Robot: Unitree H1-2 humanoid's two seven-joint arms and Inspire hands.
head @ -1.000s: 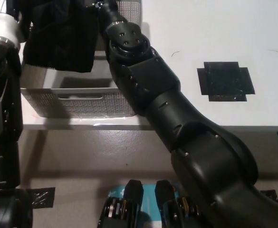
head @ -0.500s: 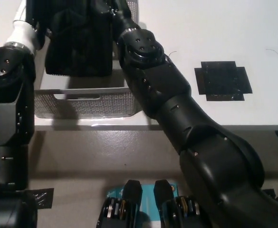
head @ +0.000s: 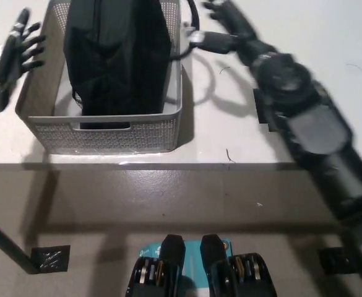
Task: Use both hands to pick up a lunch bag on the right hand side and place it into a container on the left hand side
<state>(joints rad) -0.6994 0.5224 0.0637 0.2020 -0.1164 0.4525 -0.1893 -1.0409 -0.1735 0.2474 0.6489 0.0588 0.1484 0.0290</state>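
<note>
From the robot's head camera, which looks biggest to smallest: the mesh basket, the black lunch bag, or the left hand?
1. mesh basket
2. black lunch bag, inside the basket
3. left hand, clearly smallest

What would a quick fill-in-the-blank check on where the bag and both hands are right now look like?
1. The black lunch bag sits inside the ____ mesh container.
2. The left hand is outside the container's left wall, fingers ____.
3. The right hand is ____ the bag, open, beside the container's right wall.
4. A black tape patch is partly hidden under the ____ arm.

Missing words: grey; spread; off; right
</note>
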